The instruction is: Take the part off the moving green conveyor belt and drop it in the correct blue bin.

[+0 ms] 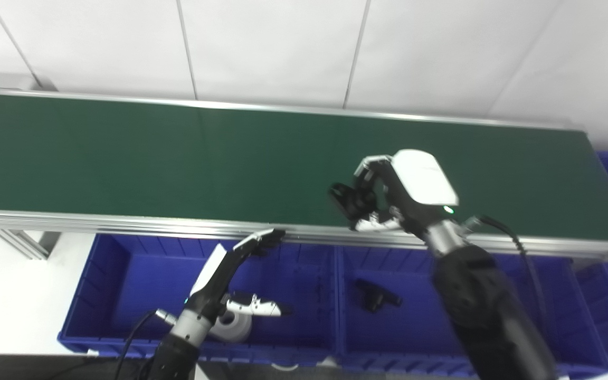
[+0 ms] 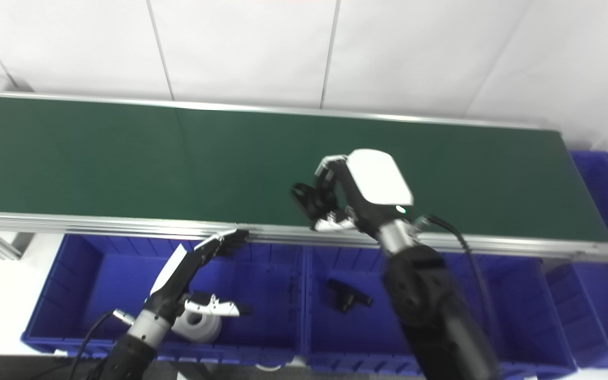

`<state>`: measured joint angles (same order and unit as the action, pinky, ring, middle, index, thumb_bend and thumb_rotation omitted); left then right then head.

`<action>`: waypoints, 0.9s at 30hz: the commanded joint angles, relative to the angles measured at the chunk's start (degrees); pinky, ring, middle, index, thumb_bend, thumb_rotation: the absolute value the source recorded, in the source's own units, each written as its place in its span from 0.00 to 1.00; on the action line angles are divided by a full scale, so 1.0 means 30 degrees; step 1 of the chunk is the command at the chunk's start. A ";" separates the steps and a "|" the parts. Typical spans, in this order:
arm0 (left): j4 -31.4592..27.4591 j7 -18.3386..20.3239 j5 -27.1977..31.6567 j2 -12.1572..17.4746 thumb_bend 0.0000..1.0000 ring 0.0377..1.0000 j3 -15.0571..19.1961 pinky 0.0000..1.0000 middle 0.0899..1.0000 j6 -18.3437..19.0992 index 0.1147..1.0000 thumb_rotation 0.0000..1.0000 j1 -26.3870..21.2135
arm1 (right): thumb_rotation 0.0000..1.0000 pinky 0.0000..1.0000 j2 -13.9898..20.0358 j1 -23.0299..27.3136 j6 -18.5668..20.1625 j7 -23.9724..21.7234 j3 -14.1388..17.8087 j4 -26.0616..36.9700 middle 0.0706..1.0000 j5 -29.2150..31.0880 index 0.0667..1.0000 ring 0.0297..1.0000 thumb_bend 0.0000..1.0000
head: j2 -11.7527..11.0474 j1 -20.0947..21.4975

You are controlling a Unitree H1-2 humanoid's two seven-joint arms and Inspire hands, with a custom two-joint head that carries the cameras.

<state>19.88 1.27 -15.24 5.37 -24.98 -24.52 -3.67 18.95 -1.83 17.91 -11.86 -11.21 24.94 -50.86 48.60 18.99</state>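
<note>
One black part [image 1: 347,199] gripped in the right hand [image 1: 388,195] over the green belt [image 1: 124,153].
Small, dark, ring-ended; fingers clenched around it; left hand [image 1: 240,274] spread, holding nothing, above a blue bin [image 1: 124,264].

Right hand [image 2: 343,198] over near edge of dark green conveyor belt [image 2: 124,158], fingers closed around small black plastic part [image 2: 306,200]. Left hand [image 2: 193,269] at 7 o'clock from it, fingers spread, above left blue plastic bin [image 2: 61,274] holding white cylindrical part [image 2: 198,324]. Black T-shaped part [image 2: 346,298] in middle blue bin [image 2: 314,338].
</note>
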 commanded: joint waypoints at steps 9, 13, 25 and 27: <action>-0.1100 0.0737 -0.0369 -0.0506 0.71 0.80 0.0503 0.76 0.79 0.0188 0.79 0.24 0.0059 | 0.00 0.19 0.0118 -0.4154 -0.2840 0.4017 0.2063 -0.1249 0.44 0.1319 0.45 0.26 0.53 | 0.0377 -0.0975; -0.0868 0.0806 -0.0280 -0.0592 0.71 0.79 0.0672 0.76 0.78 -0.0093 0.79 0.23 0.0029 | 0.00 0.18 0.0211 -0.4444 -0.3177 0.5129 0.2096 -0.3165 0.44 0.1171 0.45 0.25 0.53 | 0.0337 -0.0885; -0.1213 0.1189 -0.0266 -0.0505 0.70 0.80 0.1069 0.75 0.80 0.0373 0.79 0.23 0.0243 | 0.14 0.57 -0.0812 -0.3240 -0.2831 0.6394 0.1623 -0.7952 0.65 0.2304 0.59 0.64 0.53 | 0.0064 0.0073; -0.1346 0.1294 -0.0315 -0.0500 0.70 0.80 0.1151 0.75 0.80 0.0514 0.80 0.24 0.0310 | 0.30 0.73 -0.0942 -0.3173 -0.2449 0.5772 0.1302 -0.8018 0.78 0.2327 0.74 0.78 0.57 | 0.0052 0.0103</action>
<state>18.01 5.03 -16.19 4.26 -21.83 -22.84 -2.57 15.65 -12.15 9.19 6.25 -7.34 -0.03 -44.01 48.78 19.25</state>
